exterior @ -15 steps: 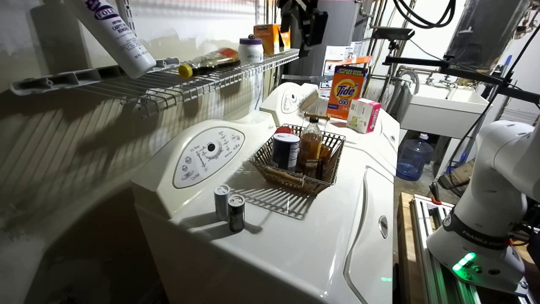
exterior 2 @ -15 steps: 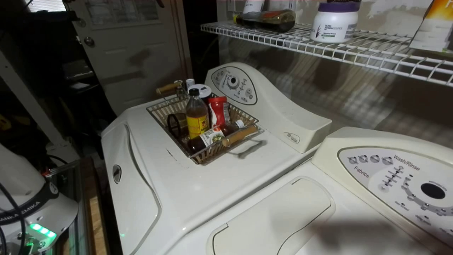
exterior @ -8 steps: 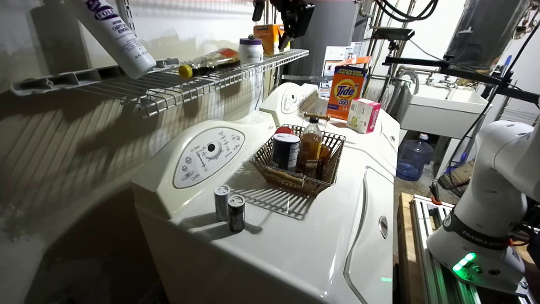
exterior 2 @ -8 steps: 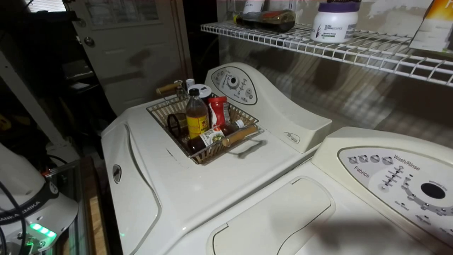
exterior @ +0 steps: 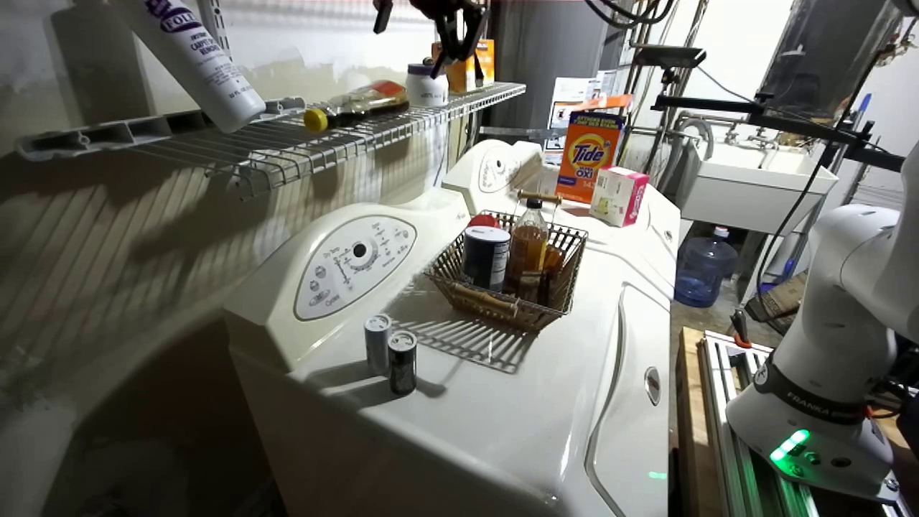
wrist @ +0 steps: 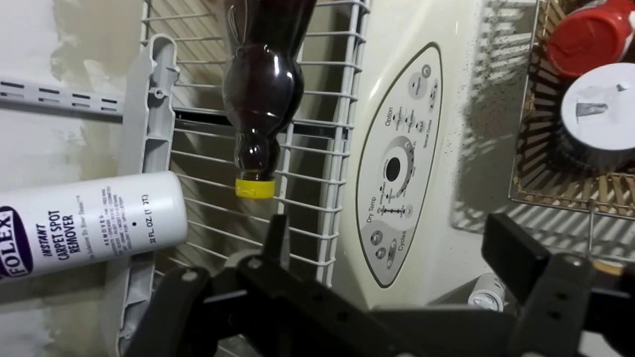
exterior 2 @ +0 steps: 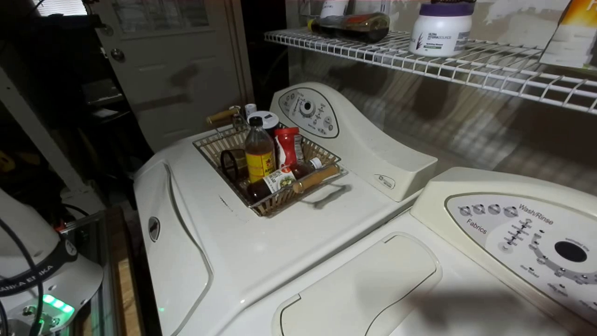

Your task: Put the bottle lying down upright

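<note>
the gripper [wrist: 389,230] has just slid left across the top of an exterior view, so it looks nearer the bottle [exterior: 366,99]. the bottle lies on its side on the wire shelf [wrist: 342,173], at upper left there, with its yellow cap [exterior: 316,120] pointing left. the fingers [wrist: 512,248] are spread wide and hold nothing. grabbing seems to come next, then standing it up. the shelf has gaps, so the bottle may wobble. a white dryer [exterior: 495,409] fills the middle, with a basket [exterior: 537,317] on top, and a sink [exterior: 754,190] is at upper right.
</note>
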`<state>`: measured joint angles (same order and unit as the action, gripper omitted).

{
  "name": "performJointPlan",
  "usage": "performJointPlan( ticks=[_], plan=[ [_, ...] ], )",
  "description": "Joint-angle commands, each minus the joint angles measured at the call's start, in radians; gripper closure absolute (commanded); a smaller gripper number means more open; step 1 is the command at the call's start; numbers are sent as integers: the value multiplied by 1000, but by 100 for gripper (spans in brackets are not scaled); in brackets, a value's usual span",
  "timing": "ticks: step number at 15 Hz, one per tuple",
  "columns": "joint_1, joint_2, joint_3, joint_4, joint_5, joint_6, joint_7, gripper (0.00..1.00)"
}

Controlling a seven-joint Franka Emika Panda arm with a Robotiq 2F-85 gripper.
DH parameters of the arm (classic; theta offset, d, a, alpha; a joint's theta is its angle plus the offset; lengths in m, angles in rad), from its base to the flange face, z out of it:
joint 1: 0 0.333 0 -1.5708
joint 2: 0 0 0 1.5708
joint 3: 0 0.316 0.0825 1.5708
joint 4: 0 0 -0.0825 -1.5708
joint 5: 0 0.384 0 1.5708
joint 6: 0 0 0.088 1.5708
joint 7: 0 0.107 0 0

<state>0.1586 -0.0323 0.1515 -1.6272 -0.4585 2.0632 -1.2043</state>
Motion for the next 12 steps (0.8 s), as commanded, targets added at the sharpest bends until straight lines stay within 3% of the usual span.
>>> performJointPlan(
  ticks=[1, 12],
  plan=[
    [-2, 119, -1, 138, 36, -25, -120, 0],
    [20, 374, -14, 455, -10, -153, -122, 0]
  ],
)
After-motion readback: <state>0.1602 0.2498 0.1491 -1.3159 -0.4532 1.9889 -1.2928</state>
